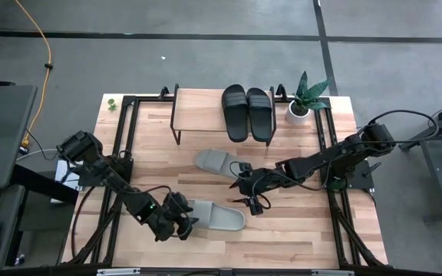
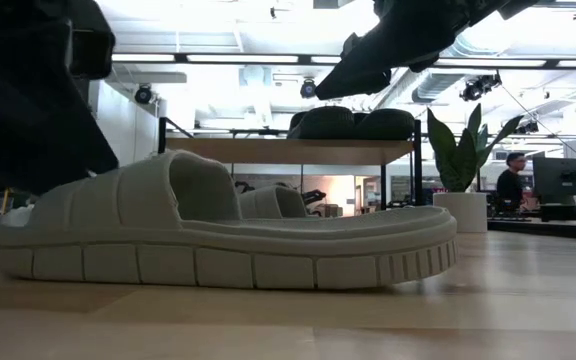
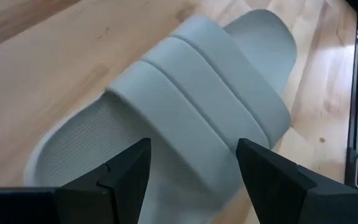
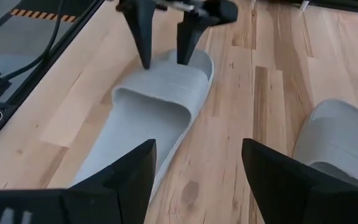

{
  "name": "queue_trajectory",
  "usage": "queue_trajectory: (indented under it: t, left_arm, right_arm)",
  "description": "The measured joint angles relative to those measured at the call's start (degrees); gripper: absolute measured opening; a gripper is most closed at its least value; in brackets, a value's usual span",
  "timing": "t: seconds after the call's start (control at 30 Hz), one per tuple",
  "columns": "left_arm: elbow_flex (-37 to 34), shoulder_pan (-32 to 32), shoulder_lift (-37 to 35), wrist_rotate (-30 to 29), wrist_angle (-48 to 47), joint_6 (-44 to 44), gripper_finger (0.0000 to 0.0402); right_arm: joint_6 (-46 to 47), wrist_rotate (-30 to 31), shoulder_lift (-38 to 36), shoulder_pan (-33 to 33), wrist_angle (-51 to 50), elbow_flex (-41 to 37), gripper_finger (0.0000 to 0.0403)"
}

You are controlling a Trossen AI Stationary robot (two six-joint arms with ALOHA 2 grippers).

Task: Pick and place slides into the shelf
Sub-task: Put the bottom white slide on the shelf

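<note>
Two black slides (image 1: 246,113) lie side by side on the right part of the shelf (image 1: 198,107), a light-wood board on dark legs at the table's far edge. Two light grey slides lie flat on the tabletop: one in the middle (image 1: 215,162), one near the front edge (image 1: 217,217). My left gripper (image 1: 182,219) is open over the near grey slide (image 3: 191,93), with a finger on each side of the strap (image 4: 160,84) at its left end. My right gripper (image 1: 249,199) is open and hangs between the two grey slides, touching neither. My left gripper comes slanting down from the table's left, and its open fingertips (image 4: 146,62) reach the top of the near grey slide's strap. I cannot tell whether they touch it. The slide lies flat on its sole on the table.
A potted plant (image 1: 304,103) stands at the shelf's right end. Dark frame rails (image 1: 121,153) run along the table's left and right sides. The shelf's left half is bare board. In the low view a person (image 2: 513,180) shows in the room behind.
</note>
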Motion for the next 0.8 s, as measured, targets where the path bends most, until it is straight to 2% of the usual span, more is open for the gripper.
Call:
queue_trajectory:
  t: [0.13, 0.5, 0.8]
  left_arm:
    - [0.0, 1.1, 1.7, 1.5, 3.1, 1.4, 0.0230]
    - [0.0, 1.4, 2.2, 1.0, 12.4, 9.3, 0.0230]
    - [0.0, 1.4, 2.2, 0.1, 13.4, 10.4, 0.0230]
  right_arm:
    - [0.0, -0.1, 0.0, 0.0, 0.2, 0.0, 0.0229]
    - [0.0, -0.1, 0.0, 0.0, 0.2, 0.0, 0.0229]
    - [0.0, -0.1, 0.0, 0.0, 0.2, 0.0, 0.0229]
